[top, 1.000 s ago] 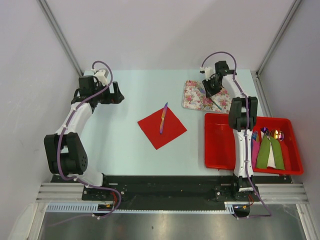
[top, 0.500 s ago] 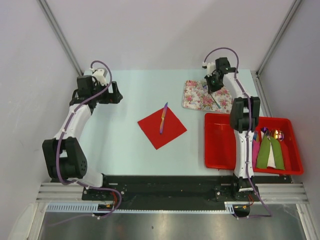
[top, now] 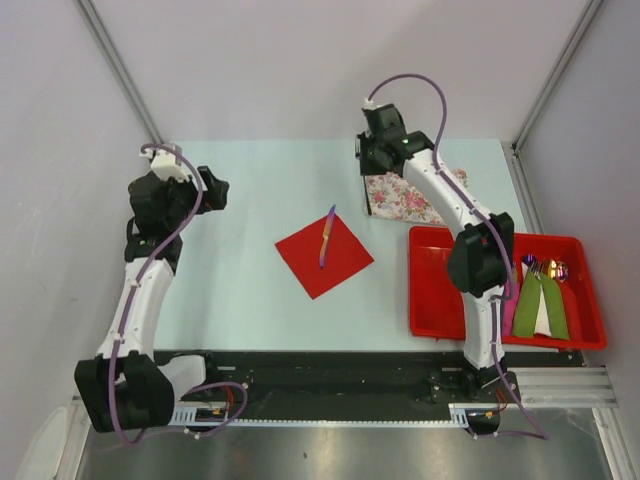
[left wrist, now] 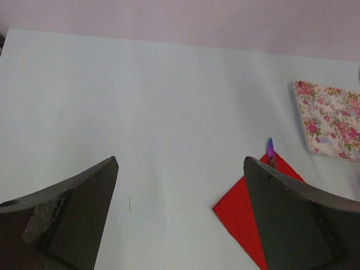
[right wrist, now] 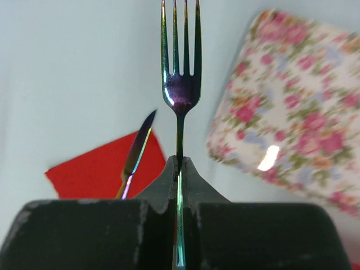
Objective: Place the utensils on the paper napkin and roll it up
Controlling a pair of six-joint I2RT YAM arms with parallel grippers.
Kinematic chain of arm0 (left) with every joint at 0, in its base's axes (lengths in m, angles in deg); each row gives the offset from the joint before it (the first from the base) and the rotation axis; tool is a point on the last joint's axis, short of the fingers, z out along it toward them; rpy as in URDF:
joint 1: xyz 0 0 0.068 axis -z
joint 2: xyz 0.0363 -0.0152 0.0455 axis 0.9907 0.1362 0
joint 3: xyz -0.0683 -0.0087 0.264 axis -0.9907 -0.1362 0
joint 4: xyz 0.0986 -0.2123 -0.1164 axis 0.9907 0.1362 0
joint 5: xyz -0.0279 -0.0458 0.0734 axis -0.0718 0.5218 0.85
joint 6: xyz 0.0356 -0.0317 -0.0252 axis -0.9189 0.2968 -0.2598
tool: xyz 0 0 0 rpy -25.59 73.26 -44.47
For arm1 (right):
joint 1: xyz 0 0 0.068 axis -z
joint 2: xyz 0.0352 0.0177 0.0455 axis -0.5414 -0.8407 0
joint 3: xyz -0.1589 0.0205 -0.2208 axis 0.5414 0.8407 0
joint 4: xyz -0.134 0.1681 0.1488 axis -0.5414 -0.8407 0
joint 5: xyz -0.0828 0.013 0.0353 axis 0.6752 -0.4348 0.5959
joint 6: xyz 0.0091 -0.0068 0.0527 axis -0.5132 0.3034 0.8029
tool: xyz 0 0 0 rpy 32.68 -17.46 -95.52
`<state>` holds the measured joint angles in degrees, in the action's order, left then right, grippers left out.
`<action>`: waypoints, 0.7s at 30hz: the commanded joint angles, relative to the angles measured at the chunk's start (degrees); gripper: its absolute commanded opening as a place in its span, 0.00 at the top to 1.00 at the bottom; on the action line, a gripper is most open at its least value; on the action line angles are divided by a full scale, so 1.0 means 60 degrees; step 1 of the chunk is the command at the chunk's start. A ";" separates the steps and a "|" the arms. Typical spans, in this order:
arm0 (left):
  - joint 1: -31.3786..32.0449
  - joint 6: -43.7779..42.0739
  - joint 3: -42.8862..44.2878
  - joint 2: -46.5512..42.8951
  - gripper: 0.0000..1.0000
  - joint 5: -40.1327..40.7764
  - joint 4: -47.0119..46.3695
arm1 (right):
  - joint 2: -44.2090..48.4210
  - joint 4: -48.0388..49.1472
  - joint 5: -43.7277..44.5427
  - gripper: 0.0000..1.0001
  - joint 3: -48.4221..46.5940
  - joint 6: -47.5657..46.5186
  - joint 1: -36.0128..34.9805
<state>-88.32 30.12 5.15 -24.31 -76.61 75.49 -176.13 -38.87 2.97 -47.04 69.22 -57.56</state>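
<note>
Centrally in the top view lies one red paper napkin (top: 323,255), a square turned like a diamond and flat on the pale counter (top: 260,180). One iridescent knife (top: 326,236) rests on its upper half, running almost straight up the frame, with its tip poking just past the napkin's top corner. A second utensil, one fork (right wrist: 180,84), is off the counter. The right end effector (right wrist: 179,169) has its jaws pressed together on the fork's slim handle, and the tines point away from the wrist camera. In the top view this right end effector (top: 378,155) sits at the upper middle of the frame, over the upper left edge of the single floral mat (top: 405,197). That makes two loose utensils in all, one laid down and one held.

Right of the napkin and well apart from it, one red tray (top: 435,280) fills the lower right. In it lie napkin rolls (top: 528,305) with cutlery ends showing: two green shapes and a pink sliver, partly hidden behind the arm.

At the upper left, the left end effector (top: 205,188) has its fingers (left wrist: 73,214) spread wide over bare counter, with nothing between them.
</note>
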 commanded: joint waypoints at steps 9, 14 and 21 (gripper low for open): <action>-0.0073 0.0841 -0.1034 -0.1371 0.00 -0.0192 -0.0088 | -0.0714 -0.0039 0.0255 1.00 0.1312 0.3507 -0.1495; -0.0073 0.0841 -0.1328 -0.1592 0.00 -0.0221 -0.0073 | -0.1183 -0.0186 -0.0170 1.00 0.1445 0.4153 -0.1744; -0.0073 0.0871 -0.1401 -0.1577 0.00 -0.0440 -0.0161 | -0.1564 0.0019 -0.0185 1.00 0.1532 0.5017 -0.1950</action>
<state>-88.37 34.29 -2.85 -32.46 -77.44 75.73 -184.98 -40.31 1.66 -37.97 94.59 -68.84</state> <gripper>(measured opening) 0.996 0.012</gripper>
